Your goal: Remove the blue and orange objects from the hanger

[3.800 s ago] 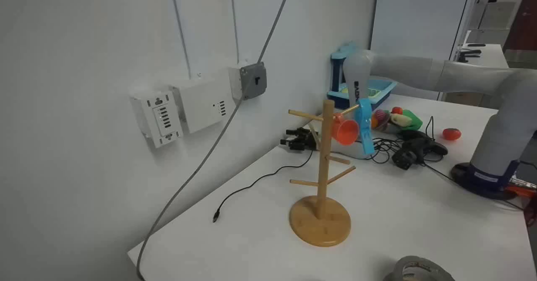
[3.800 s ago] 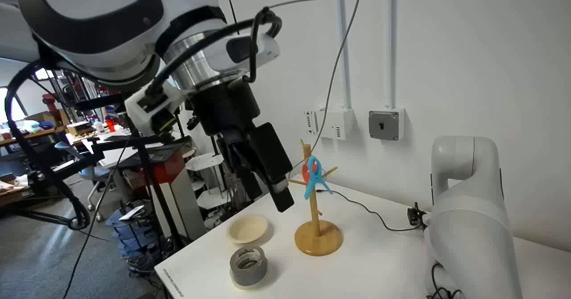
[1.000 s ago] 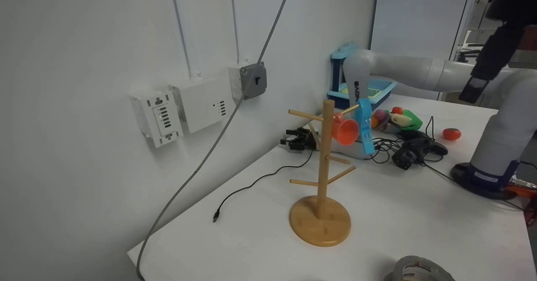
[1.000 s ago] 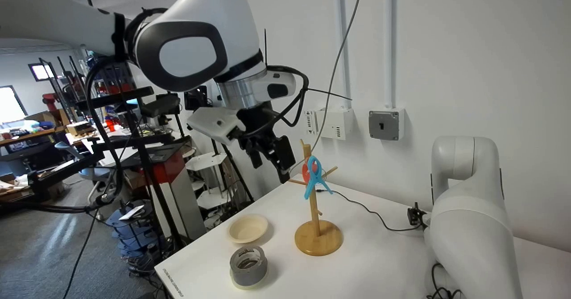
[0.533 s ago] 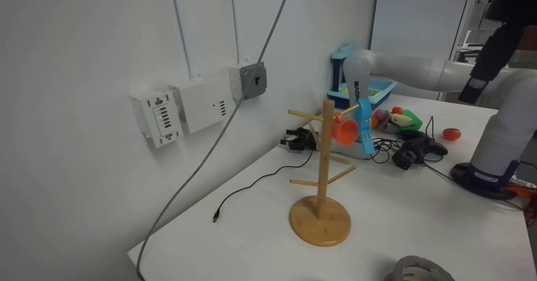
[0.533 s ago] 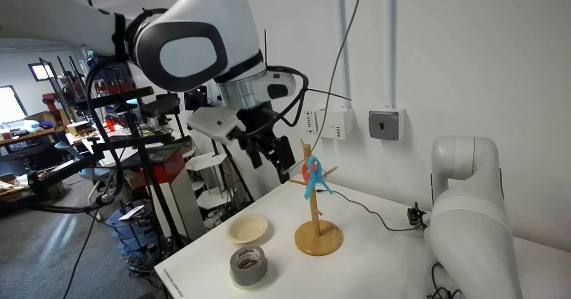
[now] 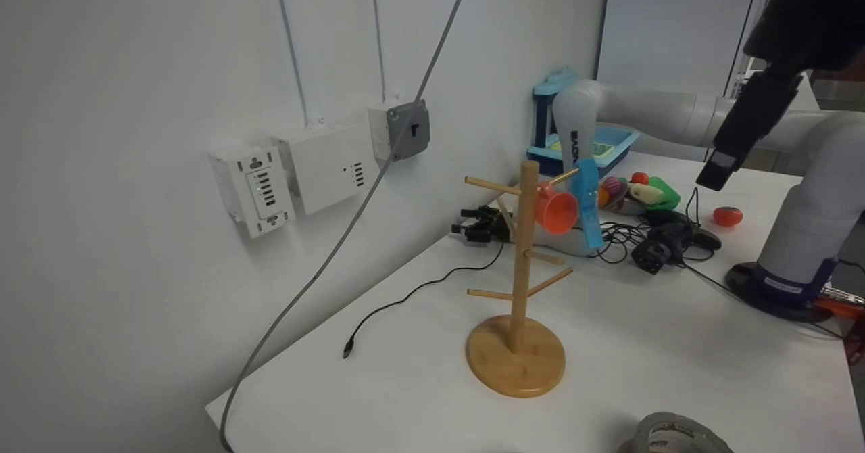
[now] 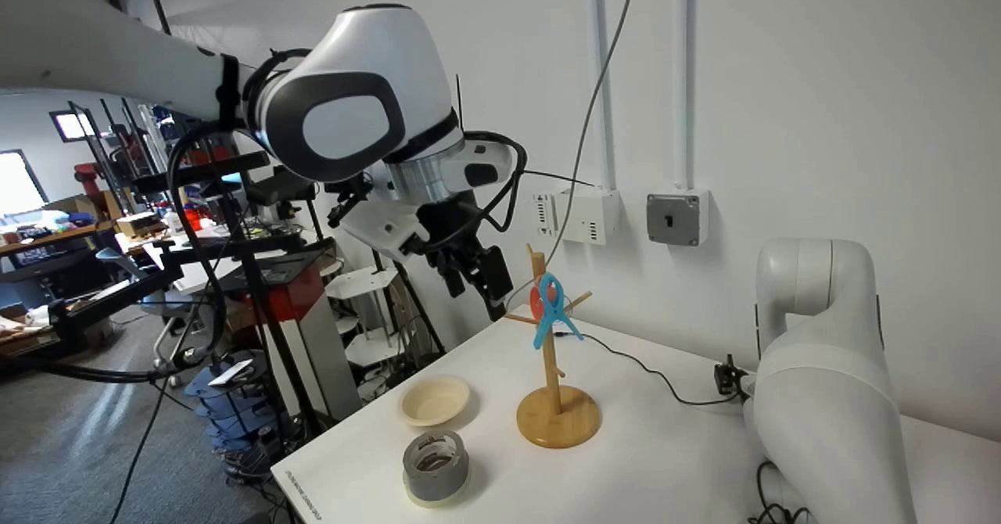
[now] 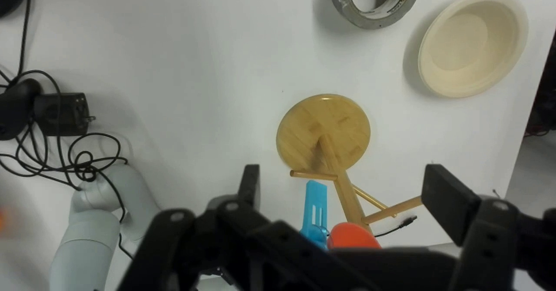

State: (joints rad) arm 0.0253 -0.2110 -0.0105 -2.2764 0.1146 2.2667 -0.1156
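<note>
A wooden peg stand (image 7: 522, 270) is upright on the white table; it also shows in the wrist view (image 9: 343, 139). A blue clip (image 7: 588, 203) and an orange cup (image 7: 557, 211) hang on one of its upper pegs, the clip further out. In an exterior view, the clip (image 8: 552, 313) partly covers the cup (image 8: 536, 303). In the wrist view, the clip (image 9: 315, 208) and cup (image 9: 352, 236) appear between the fingers, their lower image parts hidden by the gripper. My gripper (image 9: 343, 191) is wide open and empty. In an exterior view, my gripper (image 8: 478, 299) is beside the stand, apart from both objects.
A grey tape roll (image 8: 436, 465) and a cream bowl (image 8: 435, 401) are on the table near the stand. Another white robot arm (image 8: 829, 383), black cables (image 9: 87, 165) and toy food (image 7: 642, 193) are also there. A wall stands behind the stand.
My gripper, out of frame in an exterior view at first, has come in from the right and moved further toward the stand and slightly down. The clip, cup and stand have not moved.
</note>
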